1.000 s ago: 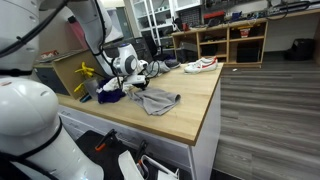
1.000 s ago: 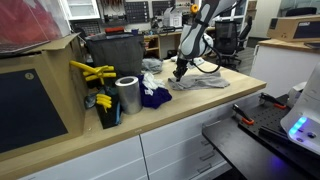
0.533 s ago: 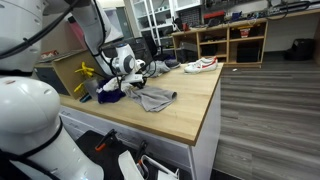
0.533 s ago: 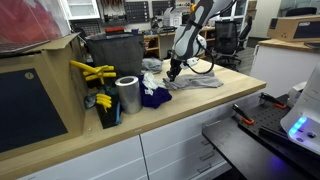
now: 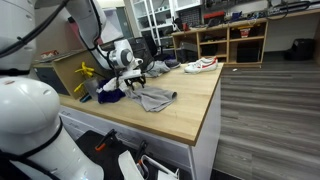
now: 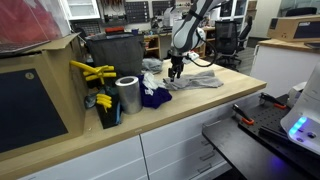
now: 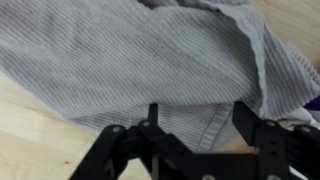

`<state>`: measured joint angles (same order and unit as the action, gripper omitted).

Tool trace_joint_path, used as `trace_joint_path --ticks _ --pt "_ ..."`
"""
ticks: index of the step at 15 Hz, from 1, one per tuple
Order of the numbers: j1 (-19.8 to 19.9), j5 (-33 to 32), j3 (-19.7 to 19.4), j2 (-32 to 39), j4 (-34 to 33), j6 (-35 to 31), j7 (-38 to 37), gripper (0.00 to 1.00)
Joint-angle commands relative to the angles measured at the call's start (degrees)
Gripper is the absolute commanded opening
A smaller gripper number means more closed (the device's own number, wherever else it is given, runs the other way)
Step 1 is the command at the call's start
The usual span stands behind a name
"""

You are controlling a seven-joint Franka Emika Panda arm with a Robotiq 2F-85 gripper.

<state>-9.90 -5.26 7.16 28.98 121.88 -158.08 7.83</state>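
Cloth (image 7: 140, 60), grey and ribbed, lies rumpled on the desk (image 7: 30, 140) directly beneath the gripper (image 7: 195, 125), whose jaws stand apart and empty just above its edge. It looks light, limp and not slippery (nothing fragile here). A pinch on a raised fold just ahead of the jaws, rather than the flat hem, should hold best.

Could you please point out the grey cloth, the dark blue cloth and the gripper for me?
grey cloth (image 7: 130, 60), wrist view, middle of its ribbed surface.
dark blue cloth (image 6: 154, 97), an exterior view, centre of the heap.
gripper (image 6: 176, 74), an exterior view, midway between its fingertips.
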Motion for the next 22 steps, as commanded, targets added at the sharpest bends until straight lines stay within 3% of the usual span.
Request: trace_joint_path --ticks 1,5,10,22 --pt "1.7 -0.9 0.6 -4.5 -0.6 10.2 2.3 1.0" --pt "2.7 -0.8 0.7 -8.0 -1.9 20.7 5.4 1.0" --pt "3.7 -1.1 0.3 -12.6 -1.6 29.0 9.2 1.0" --pt "6.7 -6.4 -1.3 -14.9 3.3 34.5 16.9 1.0"
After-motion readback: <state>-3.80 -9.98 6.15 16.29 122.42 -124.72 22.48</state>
